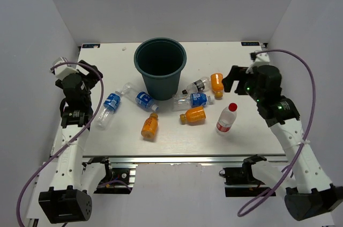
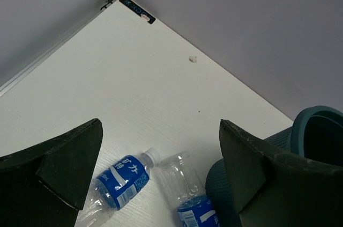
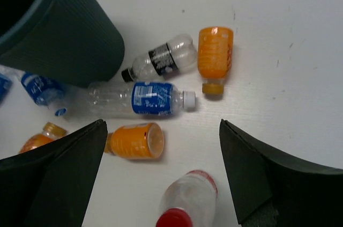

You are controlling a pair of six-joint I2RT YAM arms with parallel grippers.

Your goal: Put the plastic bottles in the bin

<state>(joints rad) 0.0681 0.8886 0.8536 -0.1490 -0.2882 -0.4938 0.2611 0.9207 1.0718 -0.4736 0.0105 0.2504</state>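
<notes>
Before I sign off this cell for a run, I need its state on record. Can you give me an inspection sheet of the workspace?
Surface: white table; one small speck near the far edge.
Job's things: bin upright, no bottle seen inside. Lying around it: three orange bottles, three blue-labelled bottles, one black-labelled bottle. The red-capped bottle stands upright.
Clutter: nothing seen.
Grippers: left claw open, empty; right claw open, empty, above the bottles.
Cables: left cable and right cable, purple, loop off the arms.
Surroundings: plain white walls on three sides.
</notes>
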